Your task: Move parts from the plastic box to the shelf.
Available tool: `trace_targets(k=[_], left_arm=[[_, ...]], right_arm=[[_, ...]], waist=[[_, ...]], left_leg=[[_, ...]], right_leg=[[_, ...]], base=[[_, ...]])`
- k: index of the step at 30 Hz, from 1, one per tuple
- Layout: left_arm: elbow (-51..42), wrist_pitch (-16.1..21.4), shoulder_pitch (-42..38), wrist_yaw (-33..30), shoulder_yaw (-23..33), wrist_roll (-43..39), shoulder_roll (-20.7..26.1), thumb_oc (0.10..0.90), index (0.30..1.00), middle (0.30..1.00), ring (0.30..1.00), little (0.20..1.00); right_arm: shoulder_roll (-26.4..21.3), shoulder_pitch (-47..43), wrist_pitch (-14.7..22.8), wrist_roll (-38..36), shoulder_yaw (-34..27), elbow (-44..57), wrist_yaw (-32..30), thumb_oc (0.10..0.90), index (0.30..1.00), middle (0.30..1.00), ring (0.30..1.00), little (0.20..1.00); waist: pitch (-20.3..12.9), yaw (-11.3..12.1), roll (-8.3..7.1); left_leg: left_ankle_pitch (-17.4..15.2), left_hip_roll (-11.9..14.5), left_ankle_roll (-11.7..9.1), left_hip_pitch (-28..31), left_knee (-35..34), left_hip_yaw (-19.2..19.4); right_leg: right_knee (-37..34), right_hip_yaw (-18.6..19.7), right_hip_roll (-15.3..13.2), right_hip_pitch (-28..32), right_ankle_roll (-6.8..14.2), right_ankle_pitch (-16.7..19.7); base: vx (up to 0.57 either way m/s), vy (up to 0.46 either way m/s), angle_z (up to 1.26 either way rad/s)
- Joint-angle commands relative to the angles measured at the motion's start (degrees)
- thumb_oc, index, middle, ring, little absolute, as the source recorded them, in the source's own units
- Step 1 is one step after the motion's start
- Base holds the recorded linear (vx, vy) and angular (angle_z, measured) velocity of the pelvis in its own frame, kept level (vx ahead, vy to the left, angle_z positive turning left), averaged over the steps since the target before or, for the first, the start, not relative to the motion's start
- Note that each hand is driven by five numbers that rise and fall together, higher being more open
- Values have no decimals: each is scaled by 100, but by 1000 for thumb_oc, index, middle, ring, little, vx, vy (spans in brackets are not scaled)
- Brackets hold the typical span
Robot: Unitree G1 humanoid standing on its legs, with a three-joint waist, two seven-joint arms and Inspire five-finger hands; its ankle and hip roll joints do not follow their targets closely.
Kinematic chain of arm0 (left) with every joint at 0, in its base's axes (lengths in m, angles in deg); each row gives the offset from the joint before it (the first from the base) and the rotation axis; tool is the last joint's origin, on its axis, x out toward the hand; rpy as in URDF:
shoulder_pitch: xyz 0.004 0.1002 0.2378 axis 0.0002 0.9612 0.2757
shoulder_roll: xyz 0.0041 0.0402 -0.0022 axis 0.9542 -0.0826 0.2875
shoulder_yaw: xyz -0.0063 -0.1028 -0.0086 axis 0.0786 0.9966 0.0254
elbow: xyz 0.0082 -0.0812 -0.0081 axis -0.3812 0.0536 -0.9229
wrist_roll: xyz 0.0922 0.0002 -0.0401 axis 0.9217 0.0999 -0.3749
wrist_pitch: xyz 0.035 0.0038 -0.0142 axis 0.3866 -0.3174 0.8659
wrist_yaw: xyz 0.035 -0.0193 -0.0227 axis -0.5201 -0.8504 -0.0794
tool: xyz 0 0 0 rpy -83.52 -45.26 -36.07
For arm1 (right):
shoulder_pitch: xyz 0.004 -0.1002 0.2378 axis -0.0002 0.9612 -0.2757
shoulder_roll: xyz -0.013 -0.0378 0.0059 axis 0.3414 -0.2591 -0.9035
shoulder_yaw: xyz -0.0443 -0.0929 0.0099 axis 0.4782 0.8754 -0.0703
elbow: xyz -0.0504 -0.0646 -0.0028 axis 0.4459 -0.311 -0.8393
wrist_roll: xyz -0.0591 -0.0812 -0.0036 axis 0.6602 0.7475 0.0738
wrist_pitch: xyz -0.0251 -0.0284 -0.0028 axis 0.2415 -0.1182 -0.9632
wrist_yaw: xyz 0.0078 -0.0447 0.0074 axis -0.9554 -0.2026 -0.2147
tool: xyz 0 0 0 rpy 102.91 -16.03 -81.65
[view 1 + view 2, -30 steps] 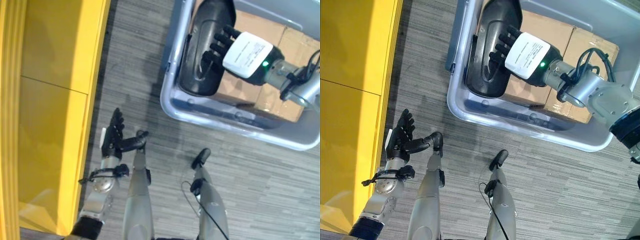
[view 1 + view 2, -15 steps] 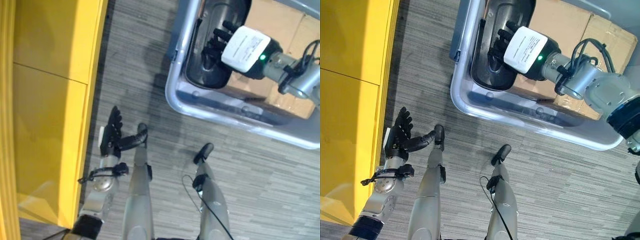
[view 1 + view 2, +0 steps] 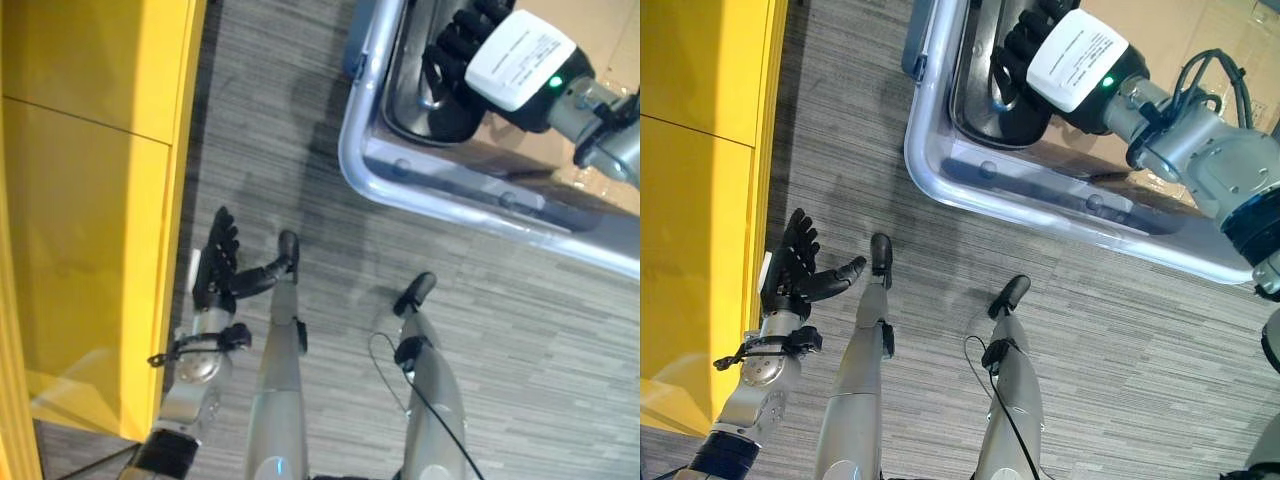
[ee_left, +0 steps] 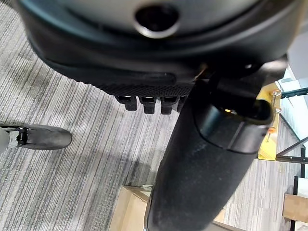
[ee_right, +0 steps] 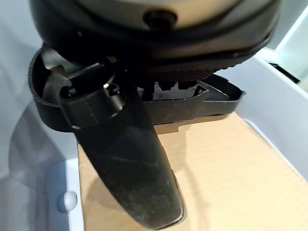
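Your right hand [image 3: 1032, 40] sits at the top of the frame, inside the plastic box [image 3: 940, 175], with its fingers still open over the black part [image 3: 985, 110]. From the wrist view, the thumb [image 5: 125, 159] hangs over the cardboard [image 5: 226, 178] below the part [image 5: 211, 98], so the hand looks open rather than closed in a grip. The part is a curved shell leaning against the box's left wall, above the cardboard lining the bottom.

Before you lift, bring the thumb in under the part's edge so it is pinched from both sides. Raise it straight up until it clears the box wall, since the rim would likely catch a tilted shell. Then swing toward the yellow shelf [image 3: 90, 200] along the left edge of the frame.

Your left hand [image 3: 795, 275] hangs in the lower left, close beside the shelf, fingers straight and spread, holding nothing. Keep it ready to support the part's free end.
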Motion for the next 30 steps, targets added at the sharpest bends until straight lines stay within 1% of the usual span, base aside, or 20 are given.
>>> trace_targets(k=[1,3,5,10,18,22,23,25,26,30], left_arm=[[-570,494,106,-14,73,-101,16,900,1000,1000,1000,1000],[-572,492,91,0,57,-96,-1,900,1000,1000,1000,1000],[-593,497,79,10,52,-110,-9,900,1000,1000,1000,1000],[-589,506,81,-22,43,-124,-24,900,1000,1000,1000,1000],[-572,468,59,6,11,-120,-16,900,1000,1000,1000,1000],[-536,451,38,41,-8,-106,31,900,1000,1000,1000,1000],[-539,432,49,61,-11,-91,57,900,1000,1000,1000,1000],[-523,421,52,70,-15,-86,46,900,1000,1000,1000,1000],[-499,393,49,96,-13,-66,47,900,1000,1000,1000,1000],[-518,352,75,150,15,-27,80,900,1000,1000,1000,1000]], right_arm=[[-109,7,-177,-122,623,-795,399,400,300,300,300,300],[-49,152,-168,-116,572,-891,439,400,300,300,300,300],[-64,312,-169,-186,377,-797,392,400,300,300,300,300],[-131,527,-195,-360,61,-639,277,400,300,300,300,300],[-231,753,-183,-357,-138,-364,198,400,300,300,300,300],[-320,831,-149,-353,-185,-197,158,400,300,300,300,300],[-396,905,-126,-357,-235,-69,165,400,300,300,300,300],[-418,925,-126,-357,-270,-23,133,400,300,300,300,300],[-570,972,-98,-348,-351,249,115,400,300,300,300,300],[-857,1088,-69,-343,-532,649,45,400,300,300,300,300]], waist=[[-79,137,162],[-79,160,186],[-79,164,198],[-79,156,172],[-79,153,123],[-79,169,89],[-79,176,70],[-79,176,56],[-79,182,13],[-79,184,-32]], left_leg=[[-564,248,-244,253,229,-174],[-560,235,-239,272,197,-180],[-559,221,-234,319,177,-169],[-576,212,-226,420,173,-171],[-606,203,-220,719,147,-155],[-610,206,-220,992,116,-152],[-598,212,-220,1133,69,-151],[-592,217,-223,1206,49,-150],[-455,195,-180,1391,-41,-107],[-412,215,-204,1837,-207,-111]], right_leg=[[173,99,-80,361,541,-136],[180,90,-86,368,542,-148],[195,68,-88,410,554,-162],[226,49,-93,492,558,-175],[206,-11,-108,812,576,-160],[177,-43,-112,1092,596,-141],[143,-68,-97,1237,603,-129],[133,-77,-104,1314,603,-126],[52,-185,-107,1515,537,-10],[-51,-249,-84,1953,561,20]], base=[[0,0,0],[0,0,0],[2,0,2],[-3,8,11],[-4,7,2],[-4,2,1],[-11,7,5],[-45,12,4],[-83,26,1],[-21,9,3]])
